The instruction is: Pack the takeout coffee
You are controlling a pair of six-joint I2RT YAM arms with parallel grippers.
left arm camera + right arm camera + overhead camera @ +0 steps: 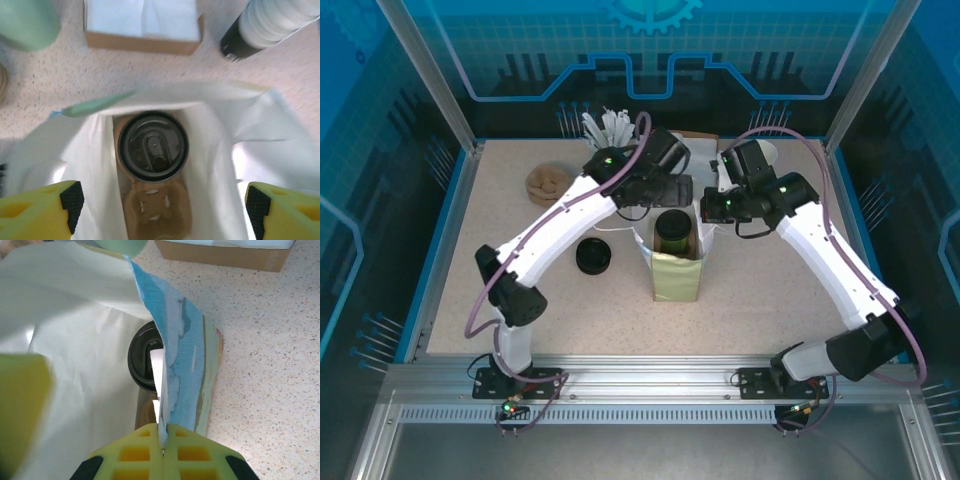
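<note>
Yellow fingers (pixel 67 200) of the left gripper (pixel 164 207) sit closest, spread wide apart on either side of the open mouth of a white paper bag (pixel 215 145) and holding nothing. Looking straight down into the bag, the coffee (pixel 152 146) stands upright inside with its round black lid facing up. It is seated in the far pocket of a brown cardboard carrier (pixel 156 215). The right gripper (pixel 162 437) is closed, pinching a flap of the bag's edge, printed blue on its outer side, between its yellow pads. Seen from above, the bag stands upright near the middle of the speckled table (pixel 770 300), with the left gripper over its far side and the right gripper at its right rim. A stack of black lids (pixel 593 256) lies on the table just left of the bag. Farther back are a cardboard box (pixel 698 138), a stack of white-rimmed cups (pixel 277 20) and, to the left, a round brown pile (pixel 548 183).
</note>
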